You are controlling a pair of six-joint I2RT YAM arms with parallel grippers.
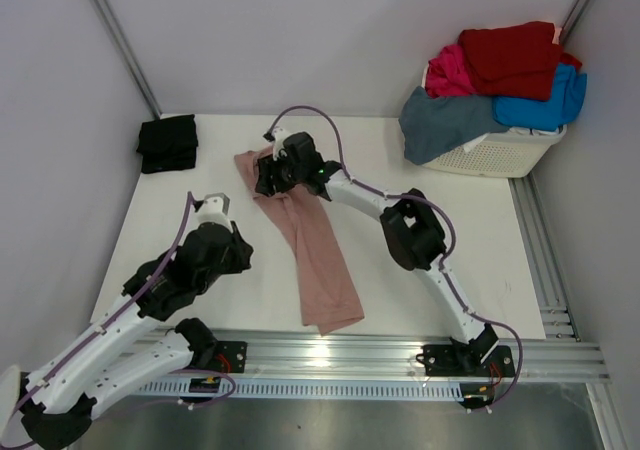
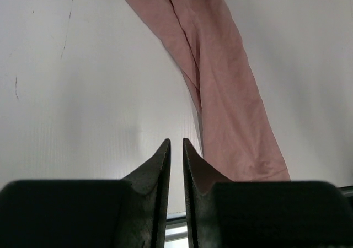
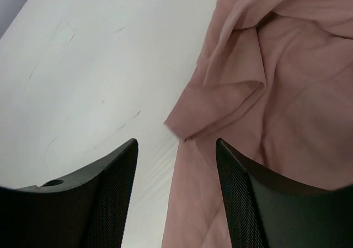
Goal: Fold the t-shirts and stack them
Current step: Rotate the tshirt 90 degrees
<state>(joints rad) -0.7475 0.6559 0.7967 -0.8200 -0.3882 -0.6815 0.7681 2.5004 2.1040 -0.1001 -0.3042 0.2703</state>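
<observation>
- Six t-shirts are in view; the dusty-pink t-shirt [image 1: 312,255] lies on the white table [image 1: 470,230] as a long narrow strip, running aslant from a bunched far end down to a broader near end by the table's front edge
- Well to the left of the pink tee's bunched end, clear of it, a black t-shirt [image 1: 167,143] sits as a small folded bundle by the table's far left corner
- The left gripper [image 2: 176,143] hangs over bare table just left of the pink strip's near half, not touching the cloth; its jaws are drawn almost together, with only a thin slit between them and nothing in them
- The right gripper [image 3: 176,146] is above the left edge of the pink tee's bunched far end; its jaws stand wide apart and grip nothing, and a folded corner of pink cloth lies below the gap
- Far to the right of the pink tee, a white slatted laundry basket [image 1: 520,155] holds the other four tees
- The slate-blue t-shirt [image 1: 445,120] spills over the basket's left rim, the nearest of the four to the pink tee
- The magenta t-shirt [image 1: 448,73] shows behind it, the red t-shirt [image 1: 512,58] tops the heap, and the bright-blue t-shirt [image 1: 548,105] lies farthest right of the pink tee
</observation>
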